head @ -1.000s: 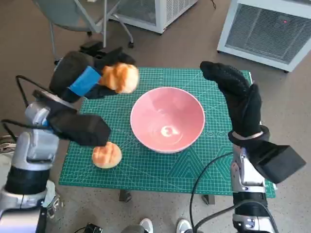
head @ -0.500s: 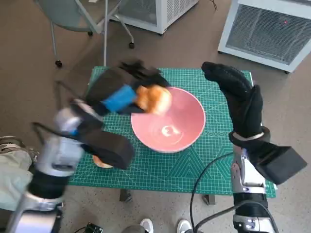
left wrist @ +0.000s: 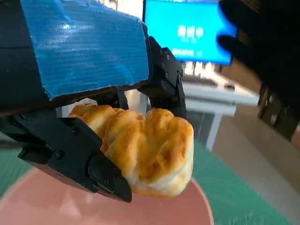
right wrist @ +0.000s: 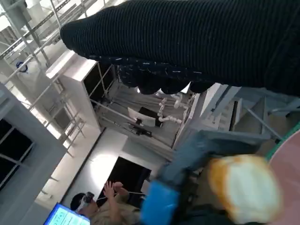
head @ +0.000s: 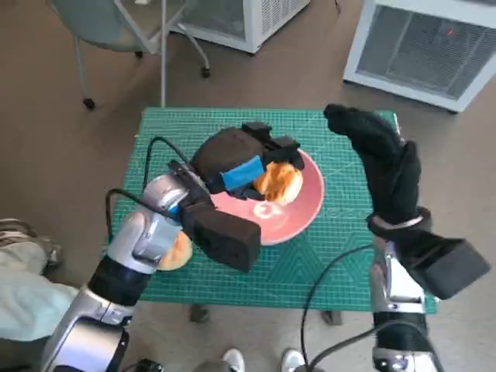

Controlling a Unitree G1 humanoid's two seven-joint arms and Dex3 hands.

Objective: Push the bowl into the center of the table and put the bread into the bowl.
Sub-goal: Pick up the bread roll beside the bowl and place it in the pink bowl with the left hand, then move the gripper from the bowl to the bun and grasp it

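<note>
A: Nearest to the robot, a second golden round bread roll (head: 175,249) lies on the green gridded cutting mat (head: 341,263) that covers the tabletop, half hidden under the left forearm. Could it be a problem?

B: I think so. It lies just beside the arm, so when the arm pulls back it could push this roll toward the mat edge.

A: And the roll in hand?

B: The black left hand with blue tape (head: 246,161) is clamped on the golden flaky bread roll (head: 278,181), which hangs over the inside of the pink round bowl (head: 298,219), about level with its rim. If the fingers (left wrist: 101,173) open slowly on one side, the roll may tip toward the far rim and not settle in the middle.

A: The bowl itself?

B: It stands near the center of the mat. A knock from the hand could slide it away.

A: The right hand?

B: The black knitted-glove right hand (head: 381,164) holds nothing, fingers stretched out, above the mat beside the bowl, apart from it.

A: Any writing?

B: Farther away, a blue screen (left wrist: 190,32) shows white characters, too blurred to read.
</note>
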